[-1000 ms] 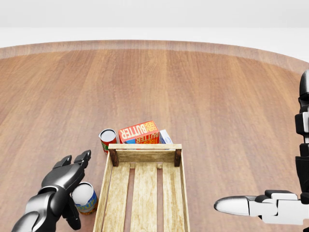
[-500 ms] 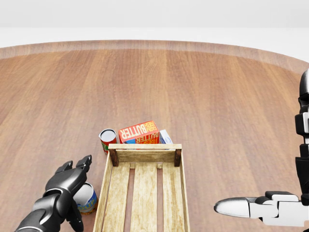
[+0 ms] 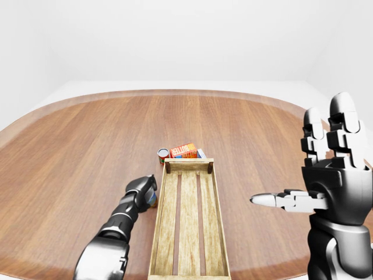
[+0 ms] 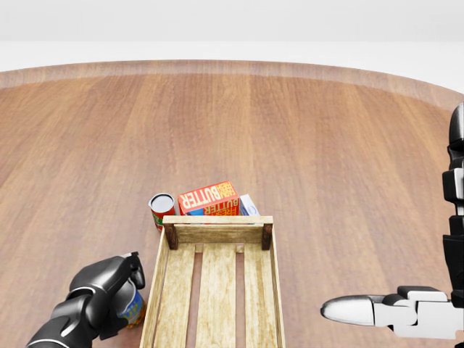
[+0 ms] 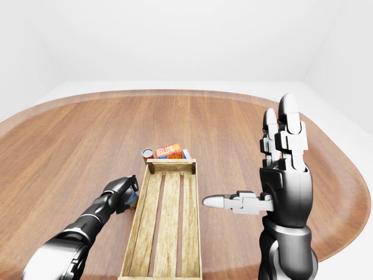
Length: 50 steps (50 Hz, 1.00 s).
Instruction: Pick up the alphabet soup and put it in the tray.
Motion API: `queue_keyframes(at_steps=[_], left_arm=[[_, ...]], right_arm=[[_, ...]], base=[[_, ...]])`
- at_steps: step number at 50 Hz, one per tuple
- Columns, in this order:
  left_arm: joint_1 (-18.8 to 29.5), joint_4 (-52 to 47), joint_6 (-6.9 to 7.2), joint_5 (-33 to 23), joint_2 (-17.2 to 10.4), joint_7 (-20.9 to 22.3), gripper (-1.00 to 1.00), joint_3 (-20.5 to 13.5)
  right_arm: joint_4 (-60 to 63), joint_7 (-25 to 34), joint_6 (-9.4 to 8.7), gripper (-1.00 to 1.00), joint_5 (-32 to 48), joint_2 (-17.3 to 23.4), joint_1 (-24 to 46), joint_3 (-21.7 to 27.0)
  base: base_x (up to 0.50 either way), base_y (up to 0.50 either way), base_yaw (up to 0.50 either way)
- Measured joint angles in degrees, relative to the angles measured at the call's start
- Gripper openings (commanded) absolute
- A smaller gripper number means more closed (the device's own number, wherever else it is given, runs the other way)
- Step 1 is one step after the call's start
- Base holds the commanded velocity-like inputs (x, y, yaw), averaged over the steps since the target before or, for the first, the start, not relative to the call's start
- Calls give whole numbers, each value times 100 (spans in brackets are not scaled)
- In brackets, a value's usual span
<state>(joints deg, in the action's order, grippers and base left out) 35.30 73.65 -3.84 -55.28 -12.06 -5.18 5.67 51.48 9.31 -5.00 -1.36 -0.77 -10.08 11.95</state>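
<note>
The alphabet soup can, with a blue and yellow label, stands on the wooden table just left of the wooden slatted tray, low in the head view. My left hand is over the can, its dark fingers curled round the top and sides, and hides the lid. The can still rests on the table. My right hand is open, fingers straight up and thumb pointing left, raised to the right of the tray and holding nothing.
A red can, an orange butter box and a small white and blue carton stand close together against the tray's top end. The round table's edge curves across the top.
My left hand has dropped down over the can and its fingers have closed round it, covering the white lid. The right hand, the tray and the camera have not moved.
</note>
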Motion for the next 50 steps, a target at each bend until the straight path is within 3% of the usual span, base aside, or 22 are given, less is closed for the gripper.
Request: queue_keyframes(at_steps=[8, 12, 21, 39, 50], left_arm=[[-13, -98, 64, 54, -92, -10, -100, -34], [-179, -638, 161, 138, -188, 155, -100, -114], [-1129, -3383, 870, -88, -278, 1047, -100, -484], [-2374, -7171, 884, -652, -133, 2403, -100, -1102], [-3008, -8706, 880, -978, 193, 3036, -100, -1046]], right_arm=[[-8, -8, 0, 100, -4, 2, 7, 1], [-11, -12, 0, 100, -8, 5, 15, 6], [-1, -26, 0, 100, 2, 8, 17, -19], [30, -33, 0, 100, -6, 7, 22, -8], [51, -33, 0, 100, -21, 3, 19, 11]], base=[[0, 0, 0], [0, 0, 0], [0, 0, 0], [0, 0, 0], [0, 0, 0]])
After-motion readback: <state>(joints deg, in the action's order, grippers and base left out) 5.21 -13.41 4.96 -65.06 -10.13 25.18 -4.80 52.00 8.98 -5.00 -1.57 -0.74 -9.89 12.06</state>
